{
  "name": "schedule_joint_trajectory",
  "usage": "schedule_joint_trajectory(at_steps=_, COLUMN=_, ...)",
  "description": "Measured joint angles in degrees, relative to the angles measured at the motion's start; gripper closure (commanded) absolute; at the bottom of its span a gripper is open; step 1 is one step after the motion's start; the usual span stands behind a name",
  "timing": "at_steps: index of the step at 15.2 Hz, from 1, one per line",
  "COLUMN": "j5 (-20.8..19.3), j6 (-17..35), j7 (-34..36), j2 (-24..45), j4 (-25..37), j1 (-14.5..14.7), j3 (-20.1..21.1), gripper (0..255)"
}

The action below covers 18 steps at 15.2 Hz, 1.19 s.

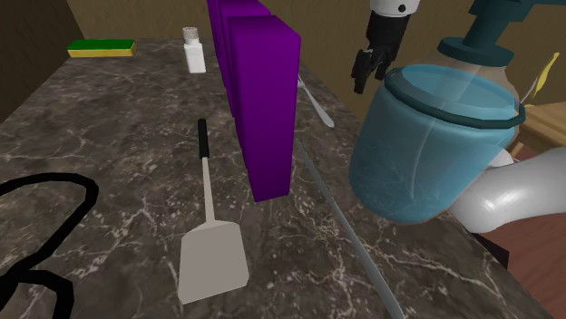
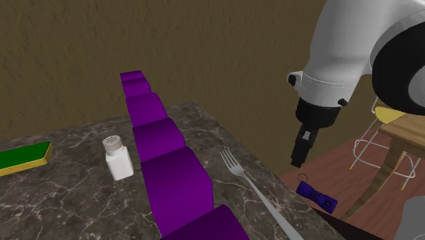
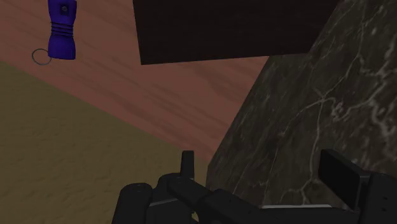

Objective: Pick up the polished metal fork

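A slim grey metal fork (image 2: 253, 191) lies flat on the dark marble counter (image 2: 82, 198), tines (image 1: 311, 94) pointing toward the far wall, just beside the row of purple blocks (image 2: 167, 157). Its long handle (image 1: 349, 231) runs back toward the stand. My black gripper (image 2: 297, 162) hangs above and past the counter's edge on the second exterior view's right, apart from the fork. In the wrist view the fingers (image 3: 186, 162) stand apart, open, with nothing between them, over the counter edge (image 3: 318, 114) and the floor.
A white salt shaker (image 2: 119, 158), a green and yellow sponge (image 1: 100, 47), a grey spatula (image 1: 210, 245) and a black cable (image 1: 54, 195) share the counter. A blue keyring torch (image 3: 62, 28) lies on the reddish floor. A wooden table (image 2: 402, 133) stands beyond.
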Motion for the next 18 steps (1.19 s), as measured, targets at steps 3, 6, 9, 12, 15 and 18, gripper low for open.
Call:
schedule_joint_trajectory(at_steps=3, j5=1.6, j6=-0.1, j7=3.1, j2=1.3, j4=1.4, j1=-0.1, j3=1.5, gripper=0)
schedule_joint_trajectory(at_steps=6, j5=4.8, j6=0.9, j7=10.5, j2=4.7, j4=4.4, j1=-0.7, j3=4.8, gripper=0)
schedule_joint_trajectory(at_steps=9, j5=7.5, j6=1.7, j7=18.1, j2=8.7, j4=8.4, j1=-1.5, j3=8.0, gripper=0)
schedule_joint_trajectory(at_steps=12, j5=9.5, j6=2.3, j7=25.4, j2=13.1, j4=13.2, j1=-2.6, j3=10.6, gripper=0)
schedule_joint_trajectory(at_steps=15, j5=10.8, j6=2.2, j7=33.3, j2=18.2, j4=19.5, j1=-3.6, j3=13.7, gripper=0)
schedule_joint_trajectory(at_steps=18, j5=11.2, j6=3.5, j7=36.1, j2=19.8, j4=20.3, j1=-4.0, j3=14.6, gripper=0)
